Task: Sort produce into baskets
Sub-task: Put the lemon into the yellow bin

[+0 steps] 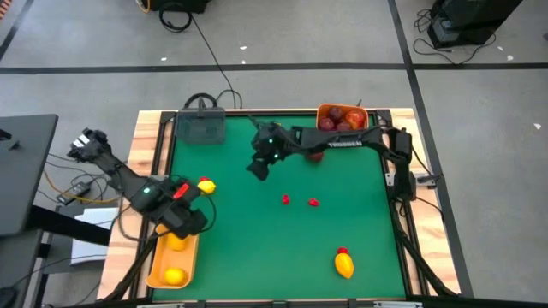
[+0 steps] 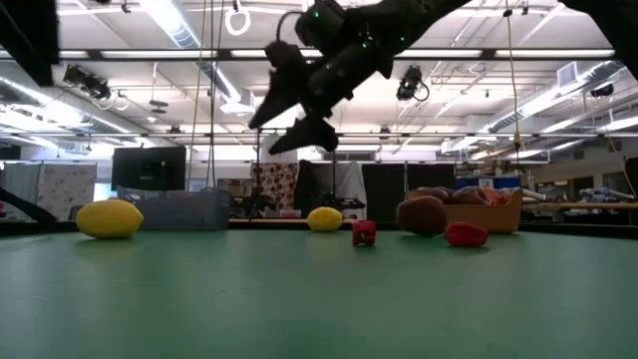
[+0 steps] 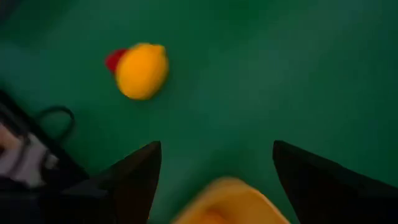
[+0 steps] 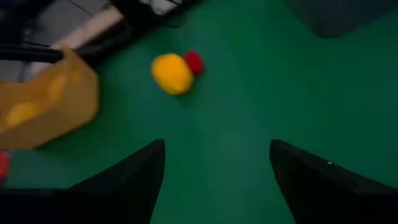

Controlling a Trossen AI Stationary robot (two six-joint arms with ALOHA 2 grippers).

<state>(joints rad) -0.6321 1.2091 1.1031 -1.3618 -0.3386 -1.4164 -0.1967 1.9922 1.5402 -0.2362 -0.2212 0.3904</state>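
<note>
My left gripper point(image 1: 185, 219) point(image 3: 214, 146) hangs open over the far end of an orange basket point(image 1: 159, 272) at the table's near left, which holds two yellow lemons point(image 1: 175, 275). A blurred yellow-orange shape point(image 3: 227, 199) shows below its fingers. My right gripper point(image 1: 259, 167) point(image 4: 217, 143) point(image 2: 299, 120) is open and empty, high over the table's middle. A lemon point(image 1: 205, 186) point(image 3: 142, 70) point(image 4: 171, 73) with a red bit beside it lies on the mat just beyond the left gripper. A second orange basket point(image 1: 342, 117) at the far right holds dark red fruits.
A dark grey tray point(image 1: 201, 127) stands at the far left. Two small red bits point(image 1: 286, 199) point(image 1: 314, 203) lie mid-table, and another lemon point(image 1: 343, 264) with a red bit lies near the front right. A red fruit point(image 1: 317, 156) sits under the right arm.
</note>
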